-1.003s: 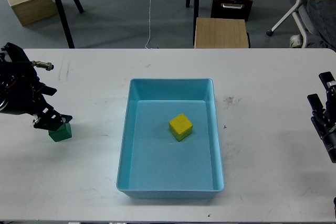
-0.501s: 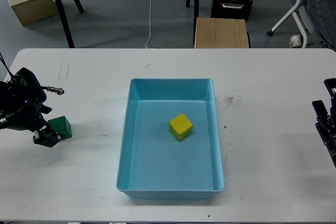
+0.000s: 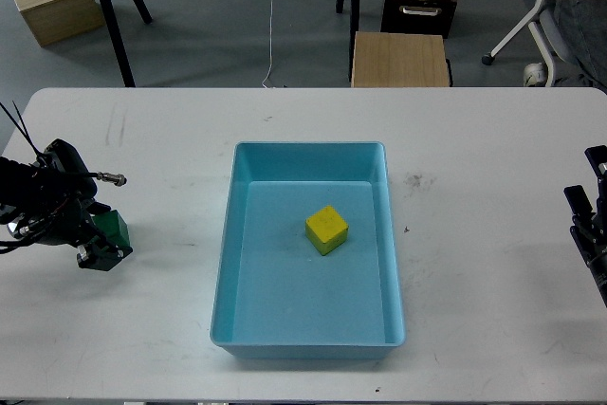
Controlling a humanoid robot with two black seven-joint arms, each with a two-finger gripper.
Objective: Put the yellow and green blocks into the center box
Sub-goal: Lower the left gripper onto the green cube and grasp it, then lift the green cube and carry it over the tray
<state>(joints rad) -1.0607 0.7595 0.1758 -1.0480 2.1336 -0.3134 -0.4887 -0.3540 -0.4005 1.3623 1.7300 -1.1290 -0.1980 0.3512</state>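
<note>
The green block sits on the white table at the left, well left of the box. My left gripper is low on the table with its dark fingers on either side of the block; it looks open and the block rests on the table. The yellow block lies inside the light blue box, near its middle. My right gripper is at the right edge of the view, open and empty, far from both blocks.
Behind the table stand a wooden stool, a tripod's legs, a wooden crate and an office chair. A thin cable sticks up from my left arm.
My left arm has dropped lower and moved right, bringing its gripper from above the green block down around it. My right arm has pulled slightly down and right.
</note>
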